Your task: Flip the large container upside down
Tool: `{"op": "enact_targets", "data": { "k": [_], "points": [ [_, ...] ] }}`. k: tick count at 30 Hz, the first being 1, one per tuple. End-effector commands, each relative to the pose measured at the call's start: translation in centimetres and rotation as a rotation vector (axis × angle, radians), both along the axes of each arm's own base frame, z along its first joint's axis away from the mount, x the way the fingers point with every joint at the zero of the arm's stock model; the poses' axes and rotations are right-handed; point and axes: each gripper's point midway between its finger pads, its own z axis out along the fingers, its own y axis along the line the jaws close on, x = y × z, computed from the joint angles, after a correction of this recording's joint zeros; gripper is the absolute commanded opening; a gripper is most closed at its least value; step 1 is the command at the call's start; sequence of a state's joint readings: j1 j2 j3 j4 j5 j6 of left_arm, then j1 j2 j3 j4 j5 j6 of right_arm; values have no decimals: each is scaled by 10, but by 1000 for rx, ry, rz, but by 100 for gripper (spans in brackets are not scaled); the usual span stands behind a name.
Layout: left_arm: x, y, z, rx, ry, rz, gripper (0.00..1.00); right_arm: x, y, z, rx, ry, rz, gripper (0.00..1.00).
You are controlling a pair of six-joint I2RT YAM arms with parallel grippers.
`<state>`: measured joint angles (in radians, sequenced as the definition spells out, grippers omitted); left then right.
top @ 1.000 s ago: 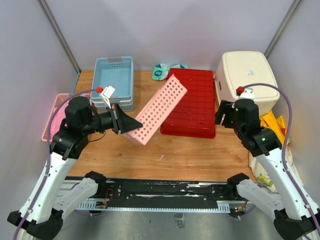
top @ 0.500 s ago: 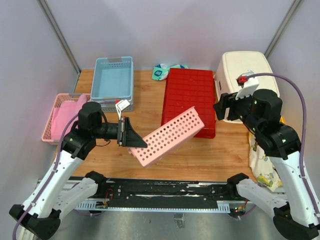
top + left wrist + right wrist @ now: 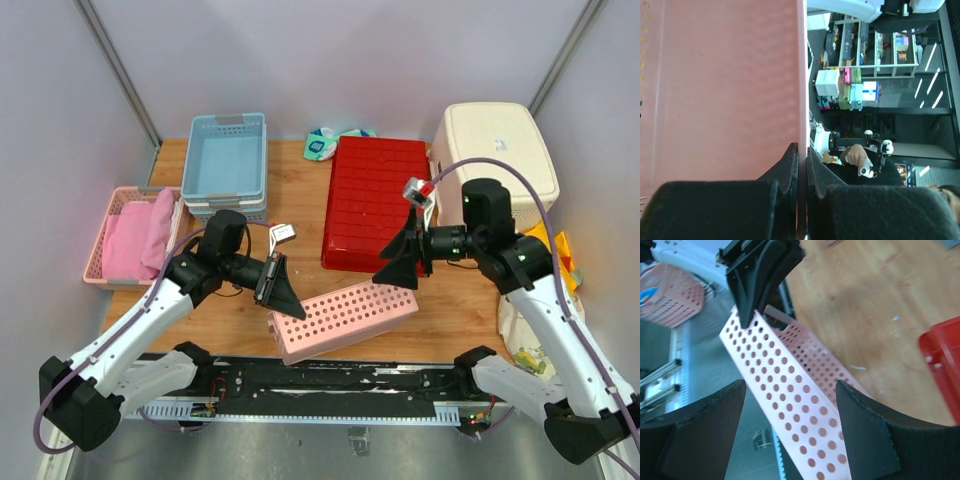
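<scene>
A long pink perforated basket (image 3: 343,318) lies tilted on its side near the table's front edge. My left gripper (image 3: 285,297) is shut on the thin wall at its left end. In the left wrist view the jaws (image 3: 802,152) pinch the edge of the pink wall (image 3: 720,90). My right gripper (image 3: 398,265) is open and empty just above the basket's right end. In the right wrist view the perforated basket (image 3: 785,370) runs between its spread fingers (image 3: 865,435), and the left gripper (image 3: 746,320) holds the far end.
A red container (image 3: 378,205) lies bottom-up behind the basket. Stacked blue bins (image 3: 226,165) stand at the back left, a pink basket with cloth (image 3: 135,235) at the far left, a cream box (image 3: 495,150) at the back right, and a green-white packet (image 3: 325,145) at the back.
My left gripper has carried the pink basket down and toward the front edge, turning it from steeply tilted to nearly flat. My right arm has swung left from the cream box to the basket's right end.
</scene>
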<state>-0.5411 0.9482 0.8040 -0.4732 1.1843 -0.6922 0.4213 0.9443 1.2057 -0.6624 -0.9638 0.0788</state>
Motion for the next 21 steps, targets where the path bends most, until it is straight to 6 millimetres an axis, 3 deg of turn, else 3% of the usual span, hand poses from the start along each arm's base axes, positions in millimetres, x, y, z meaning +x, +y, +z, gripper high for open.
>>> {"op": "enact_targets", "data": {
  "k": [1, 9, 12, 21],
  "points": [
    [-6, -1, 3, -53, -32, -84, 0, -33, 15, -8, 67, 126, 214, 74],
    [-2, -4, -4, -60, -12, -131, 0, -32, 20, -65, -55, 228, 207, 68],
    [-2, -4, -2, -65, -10, -136, 0, -32, 21, -74, -70, 247, 207, 57],
    [-2, -5, 0, -69, -17, -147, 0, -24, 20, -91, -131, 255, 157, 60]
  ]
}}
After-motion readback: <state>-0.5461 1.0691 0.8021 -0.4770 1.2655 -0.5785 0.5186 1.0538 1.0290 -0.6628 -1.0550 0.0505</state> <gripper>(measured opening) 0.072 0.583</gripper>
